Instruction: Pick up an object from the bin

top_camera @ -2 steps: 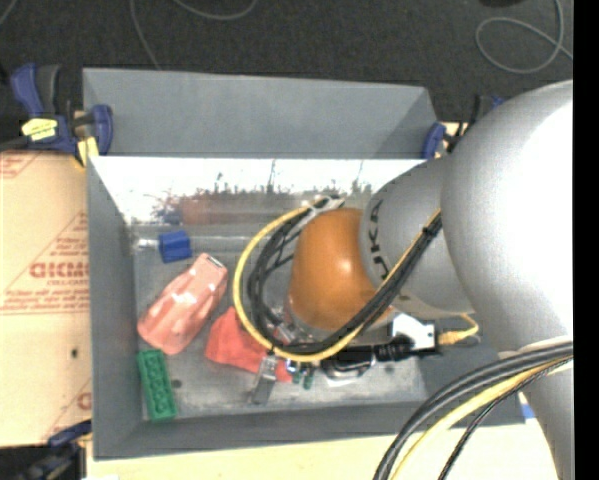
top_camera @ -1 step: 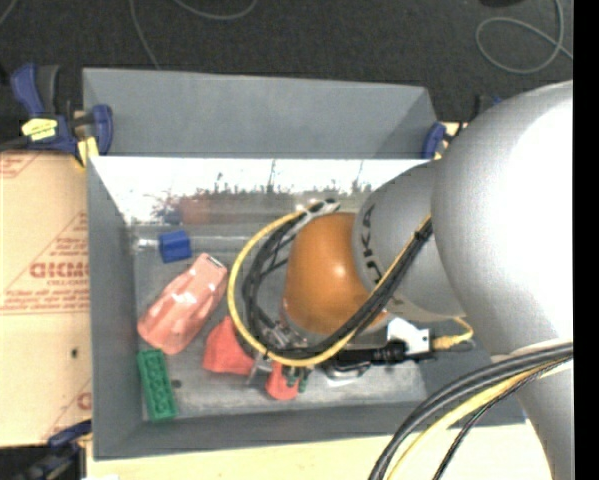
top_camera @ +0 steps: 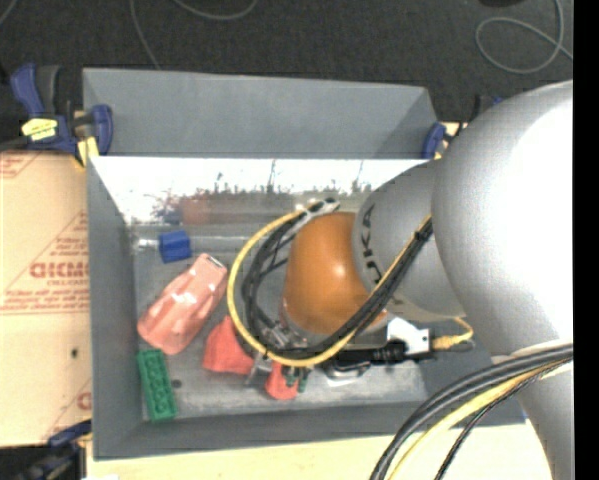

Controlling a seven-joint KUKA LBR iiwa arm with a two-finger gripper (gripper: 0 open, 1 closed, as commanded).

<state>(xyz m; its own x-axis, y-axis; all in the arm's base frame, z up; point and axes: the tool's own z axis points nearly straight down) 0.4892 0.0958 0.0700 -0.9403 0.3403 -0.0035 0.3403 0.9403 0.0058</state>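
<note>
Toward the front middle of the grey bin (top_camera: 109, 268), beneath the orange cover (top_camera: 324, 273) of the arm (top_camera: 499, 228): the end effector (top_camera: 279, 361), set low over the bin floor. Loops of yellow and black cables (top_camera: 241, 288) run round it. Whether it is open or closed cannot be told, as cover and cables hide most of it.

Contents, nearest first:
- Red lump (top_camera: 226, 348): roughly triangular, just left of the end effector. Contact between the two cannot be judged.
- Small red piece (top_camera: 282, 385): right at the end effector, on the side of the front wall, partly hidden.
- Pink object (top_camera: 184, 303): pale and oblong, lying tilted left of centre, its lower end beside the red lump.
- Green brick (top_camera: 157, 383): long and studded, in the front left corner, near the left wall.
- Blue block (top_camera: 174, 245): small, back left, well apart from the end effector.
</note>
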